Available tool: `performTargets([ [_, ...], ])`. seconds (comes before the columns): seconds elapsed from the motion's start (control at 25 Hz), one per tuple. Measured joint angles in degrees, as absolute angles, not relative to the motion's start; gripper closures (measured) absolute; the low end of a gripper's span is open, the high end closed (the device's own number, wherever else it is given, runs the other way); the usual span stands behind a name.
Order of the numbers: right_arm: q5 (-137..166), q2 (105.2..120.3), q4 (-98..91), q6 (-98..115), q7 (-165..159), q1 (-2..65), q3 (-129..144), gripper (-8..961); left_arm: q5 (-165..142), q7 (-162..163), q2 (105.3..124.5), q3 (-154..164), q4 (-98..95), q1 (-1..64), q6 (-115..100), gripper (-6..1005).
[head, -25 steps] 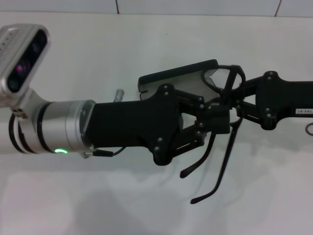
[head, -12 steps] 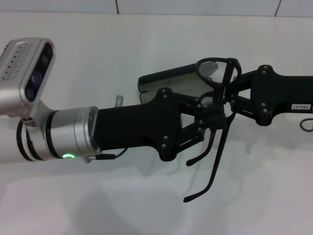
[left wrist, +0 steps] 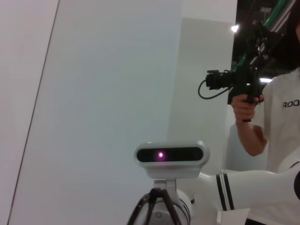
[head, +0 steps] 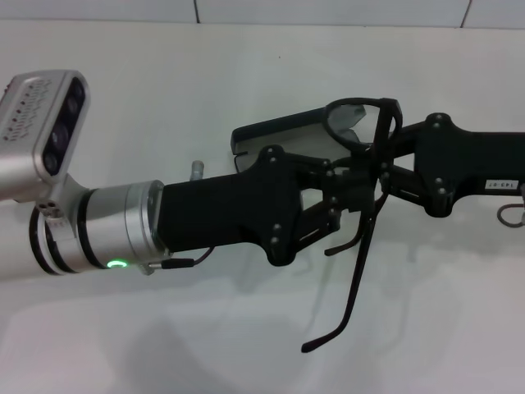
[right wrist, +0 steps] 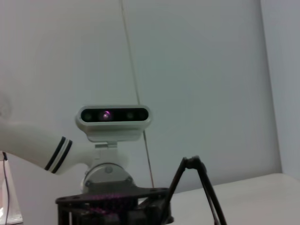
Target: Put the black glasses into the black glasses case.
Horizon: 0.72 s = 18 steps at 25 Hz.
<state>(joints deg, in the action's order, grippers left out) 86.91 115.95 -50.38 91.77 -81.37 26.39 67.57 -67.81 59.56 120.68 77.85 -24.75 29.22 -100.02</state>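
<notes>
The black glasses (head: 361, 125) hang in the air between my two grippers, lenses up and the long temple arms pointing down toward the table. My right gripper (head: 382, 161), reaching in from the right, is shut on the frame just below the lenses. My left gripper (head: 353, 195), reaching in from the left, is right up against the glasses at the same spot. The black glasses case (head: 283, 131) lies open on the table behind the left gripper, grey lining showing, partly hidden by it. A thin temple arm also shows in the right wrist view (right wrist: 199, 180).
The white table (head: 246, 66) ends at a tiled wall at the back. My left arm's silver wrist and its camera (head: 49, 131) fill the left side. A person holding a camera (left wrist: 243, 84) stands beyond the table.
My right gripper has moved a little left and up with the glasses. The lenses rose and the frame tilted. The long temple arm swung lower left and the shorter one lifted.
</notes>
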Motion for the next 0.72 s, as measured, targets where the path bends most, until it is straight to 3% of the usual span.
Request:
performTargets([
  [0.72,86.66,116.02,-46.13,92.28,-79.51,27.78,67.24,822,-59.33,59.11,120.5,85.82,-24.83,28.81,-95.9,884],
])
